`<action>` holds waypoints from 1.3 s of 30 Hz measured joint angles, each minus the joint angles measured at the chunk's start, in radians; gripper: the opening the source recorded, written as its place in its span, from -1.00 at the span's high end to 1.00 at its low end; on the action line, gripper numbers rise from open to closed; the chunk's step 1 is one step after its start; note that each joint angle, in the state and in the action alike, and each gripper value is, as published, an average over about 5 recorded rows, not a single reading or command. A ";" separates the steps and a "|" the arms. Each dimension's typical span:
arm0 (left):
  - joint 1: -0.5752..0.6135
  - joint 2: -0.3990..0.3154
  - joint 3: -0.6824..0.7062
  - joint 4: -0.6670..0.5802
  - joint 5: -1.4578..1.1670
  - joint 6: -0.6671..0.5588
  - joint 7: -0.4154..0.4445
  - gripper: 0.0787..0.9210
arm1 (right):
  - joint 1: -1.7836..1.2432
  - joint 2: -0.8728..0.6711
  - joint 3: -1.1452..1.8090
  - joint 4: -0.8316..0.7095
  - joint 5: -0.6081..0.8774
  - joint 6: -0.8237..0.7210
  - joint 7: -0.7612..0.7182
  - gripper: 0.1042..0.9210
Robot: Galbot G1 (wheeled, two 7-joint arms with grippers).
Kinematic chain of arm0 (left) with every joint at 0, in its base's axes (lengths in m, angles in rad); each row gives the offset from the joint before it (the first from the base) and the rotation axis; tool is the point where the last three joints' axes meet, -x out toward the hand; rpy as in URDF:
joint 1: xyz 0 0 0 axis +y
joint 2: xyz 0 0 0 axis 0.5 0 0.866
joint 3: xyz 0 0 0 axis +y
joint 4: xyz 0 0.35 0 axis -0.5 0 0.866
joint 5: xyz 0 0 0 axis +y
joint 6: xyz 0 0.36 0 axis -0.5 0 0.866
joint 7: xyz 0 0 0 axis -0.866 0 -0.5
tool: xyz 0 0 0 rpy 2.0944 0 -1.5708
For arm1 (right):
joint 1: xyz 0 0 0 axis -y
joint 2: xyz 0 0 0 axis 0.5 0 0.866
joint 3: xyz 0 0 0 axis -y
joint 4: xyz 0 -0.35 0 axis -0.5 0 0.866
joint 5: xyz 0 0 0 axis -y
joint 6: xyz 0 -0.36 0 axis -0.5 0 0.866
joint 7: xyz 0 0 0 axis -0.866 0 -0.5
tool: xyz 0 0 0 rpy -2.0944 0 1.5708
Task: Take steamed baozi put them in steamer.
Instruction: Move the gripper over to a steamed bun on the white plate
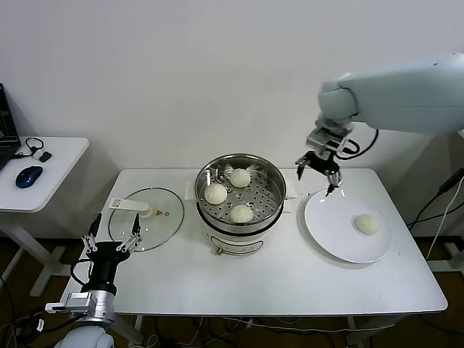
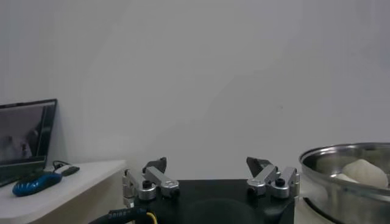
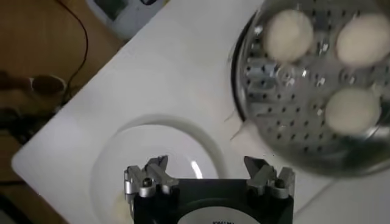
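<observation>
The shiny steel steamer (image 1: 210,217) stands mid-table and holds three cream-white baozi (image 1: 216,193) (image 1: 240,177) (image 1: 241,213) on its perforated tray. One more baozi (image 1: 367,223) lies on the white plate (image 1: 328,225) to the right. My right gripper (image 1: 317,172) is open and empty, in the air between the steamer and the plate's far-left rim. Its wrist view shows the plate (image 3: 122,158) and the steamer (image 3: 274,109) with the three baozi (image 3: 286,33). My left gripper (image 1: 112,233) is open and empty, parked at the table's front left.
A flat glass lid (image 1: 156,217) with a white handle lies left of the steamer, just behind my left gripper. A side desk (image 1: 51,174) at far left carries a blue mouse (image 1: 29,176) and a laptop edge.
</observation>
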 measured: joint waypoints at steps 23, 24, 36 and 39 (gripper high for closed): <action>0.018 -0.014 0.000 0.020 0.010 -0.010 -0.003 -0.77 | -0.331 -0.274 0.168 -0.286 -0.120 -0.189 -0.046 -0.76; 0.019 -0.014 0.000 0.021 0.010 -0.010 -0.003 -0.77 | -0.351 -0.279 0.184 -0.302 -0.128 -0.189 -0.047 -0.76; 0.020 -0.013 -0.001 0.030 0.017 -0.012 -0.003 -0.77 | -0.565 -0.316 0.354 -0.485 -0.221 -0.179 -0.055 -0.76; 0.018 -0.014 0.000 0.034 0.019 -0.012 -0.003 -0.77 | -0.606 -0.316 0.394 -0.522 -0.236 -0.175 -0.056 -0.76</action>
